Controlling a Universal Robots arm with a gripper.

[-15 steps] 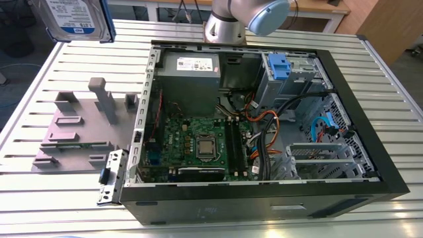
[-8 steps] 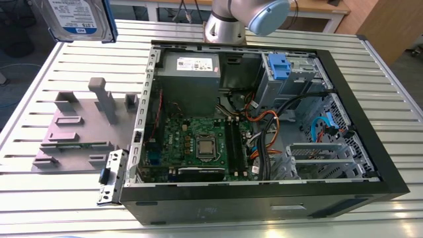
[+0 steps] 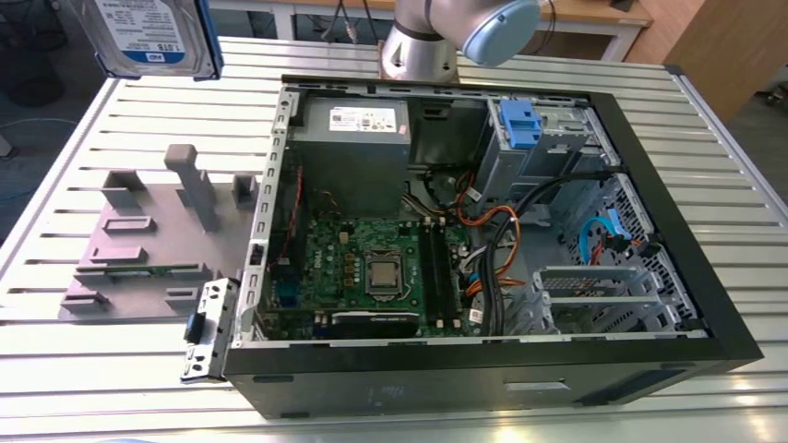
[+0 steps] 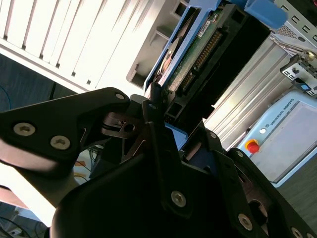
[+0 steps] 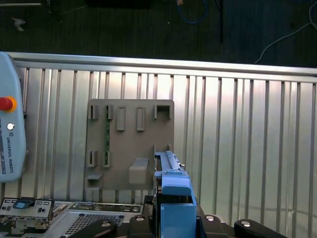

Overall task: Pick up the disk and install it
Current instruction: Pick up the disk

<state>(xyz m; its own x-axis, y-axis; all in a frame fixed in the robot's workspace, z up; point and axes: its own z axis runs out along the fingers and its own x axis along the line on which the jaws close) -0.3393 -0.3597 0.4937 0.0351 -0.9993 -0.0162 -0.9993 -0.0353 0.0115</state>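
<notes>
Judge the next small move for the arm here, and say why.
Probably carry the disk, clamped in the end effector, sideways toward the drive bay of the open computer case: the disk hangs above the grey fixture, outside the case, at the exterior view's left.

— Cut off at the exterior view's top edge?
— Disk, upper part lost. Likewise the arm, gone above one joint.
— In the first wrist view?
— Gripper clipped at the edge, disk mostly masked by its own blue frame. Teach pendant sliced off too.
— Second wrist view?
— Disk's near end buried behind the black gripper body.
</notes>
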